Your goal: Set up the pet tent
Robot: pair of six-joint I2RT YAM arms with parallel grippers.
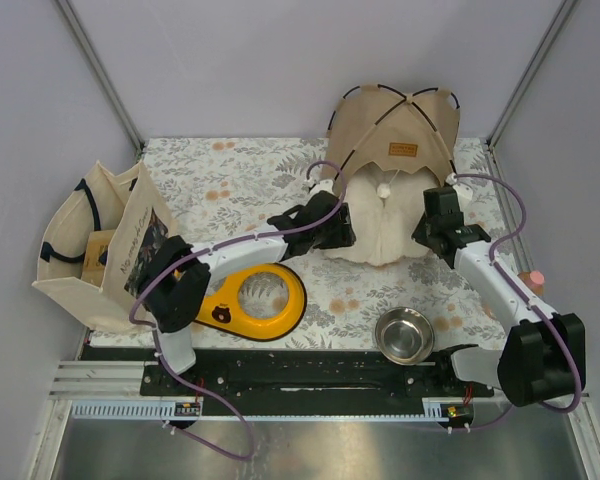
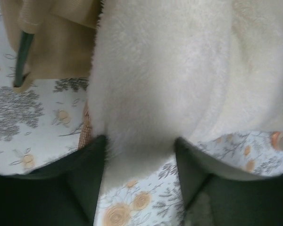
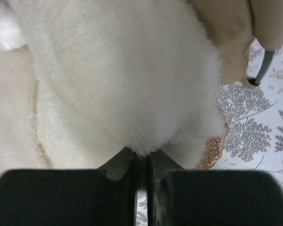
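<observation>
Grey walls close in a counter point(image 1: 240, 180) covered with floral-printed cloth. The pet tent point(image 1: 395, 125) stands near the far right corner, its tan canvas domed over thin black poles. Its floor is hidden under a white fluffy cushion point(image 1: 375, 225) that spills toward the near edge. The left gripper point(image 2: 140, 141) is spread wide around the cushion's plush rim. The right gripper point(image 3: 141, 157) is pinched nearly together on its fur. A cream tote bag point(image 1: 85, 245) sits at the left edge.

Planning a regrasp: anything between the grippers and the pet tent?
Yes. The white fluffy cushion fills the opening of the pet tent and spills forward, between both grippers and the canvas. The left gripper is open astride the cushion's left edge. The right gripper is shut at its right edge, apparently pinching it.
</observation>
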